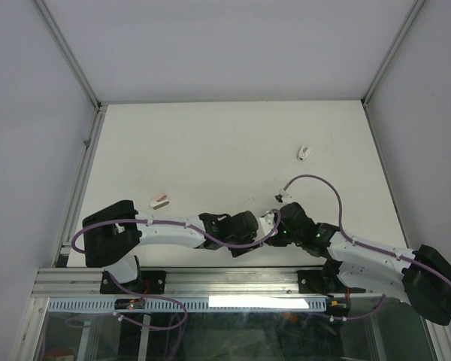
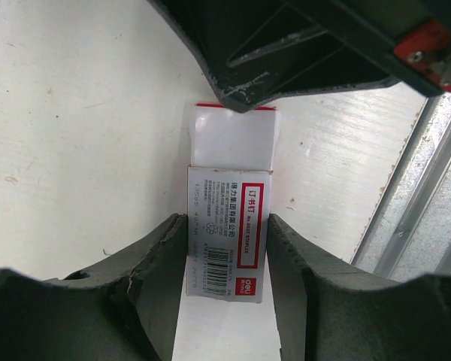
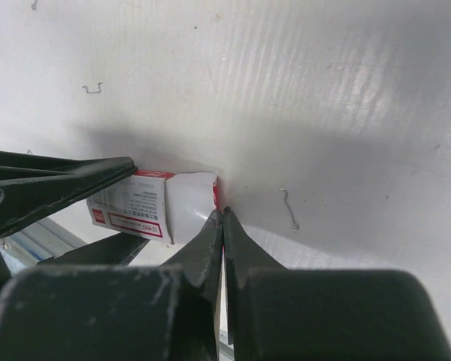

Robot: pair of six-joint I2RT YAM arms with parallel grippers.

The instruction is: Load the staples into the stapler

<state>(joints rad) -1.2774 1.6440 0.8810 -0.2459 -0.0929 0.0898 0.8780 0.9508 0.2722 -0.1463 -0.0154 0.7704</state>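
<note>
- Squeezing the staples box (image 2: 229,162) between the fingers of the left claw (image 2: 224,248), over the table (image 2: 75,113) near the front rail (image 2: 417,203).
- Pinched almost shut on the box's flap end: right claw (image 3: 222,216).
- Seen only from the right wrist: loose staple (image 3: 289,208) near the box.
- Seen only from above: pink bit (image 1: 159,200) and white bit (image 1: 304,153), well apart, with the box mostly hidden under both claws.

White arm links (image 1: 173,229), black joints (image 1: 240,226), looping purple cables (image 1: 319,179), scuffed black end effector fingers (image 2: 135,278)
</note>
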